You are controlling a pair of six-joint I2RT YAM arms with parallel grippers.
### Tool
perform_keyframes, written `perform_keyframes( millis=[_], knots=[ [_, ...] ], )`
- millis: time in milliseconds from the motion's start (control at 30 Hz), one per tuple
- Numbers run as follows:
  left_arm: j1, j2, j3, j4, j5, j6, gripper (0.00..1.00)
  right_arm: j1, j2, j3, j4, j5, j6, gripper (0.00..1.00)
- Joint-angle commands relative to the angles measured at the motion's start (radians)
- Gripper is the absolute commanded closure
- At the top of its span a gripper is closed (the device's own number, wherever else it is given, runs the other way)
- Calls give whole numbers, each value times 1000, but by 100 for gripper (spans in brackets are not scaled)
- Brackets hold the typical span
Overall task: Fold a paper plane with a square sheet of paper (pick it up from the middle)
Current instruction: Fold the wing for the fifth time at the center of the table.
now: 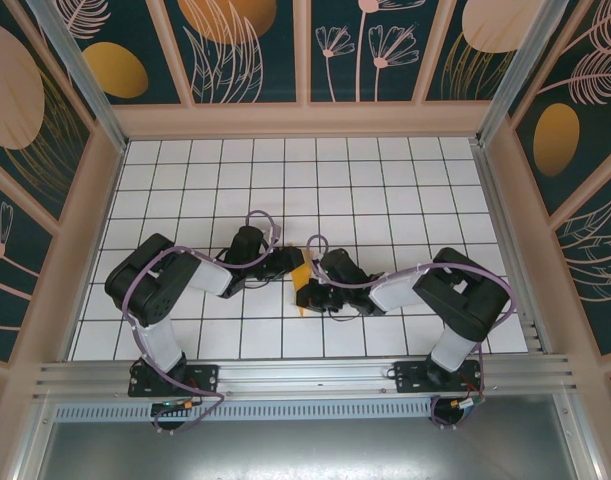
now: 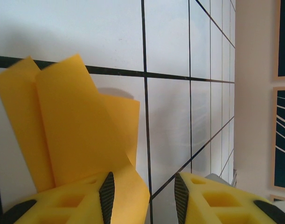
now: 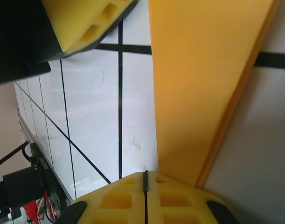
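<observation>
The square sheet of paper [image 1: 301, 283] is folded into a narrow orange-yellow strip lying between the two arms at the table's middle. In the left wrist view its raised flaps [image 2: 72, 126] cast a shadow on the tiles, and its lower part curls beside the left finger pad. My left gripper [image 2: 144, 196] is open, with floor showing in the gap between its fingers. My right gripper [image 3: 145, 179] is shut, pads together. The folded strip [image 3: 198, 84] runs away from its tips and slips behind one finger, and no paper shows in the seam.
The white tiled floor [image 1: 285, 180] is bounded by dark, tan-framed walls on three sides and a metal rail [image 1: 305, 375] at the near edge. In the right wrist view a yellow finger [image 3: 86, 23] of the left gripper sits close at the upper left.
</observation>
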Motion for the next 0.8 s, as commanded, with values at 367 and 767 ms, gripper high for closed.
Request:
perform_keyframes(
  millis=[367, 767],
  knots=[
    [-4, 57, 8, -176, -68, 34, 64, 38, 16, -15, -122, 32, -33, 92],
    [-4, 64, 24, -208, -85, 43, 64, 21, 18, -3, -180, -6, -96, 96]
  ],
)
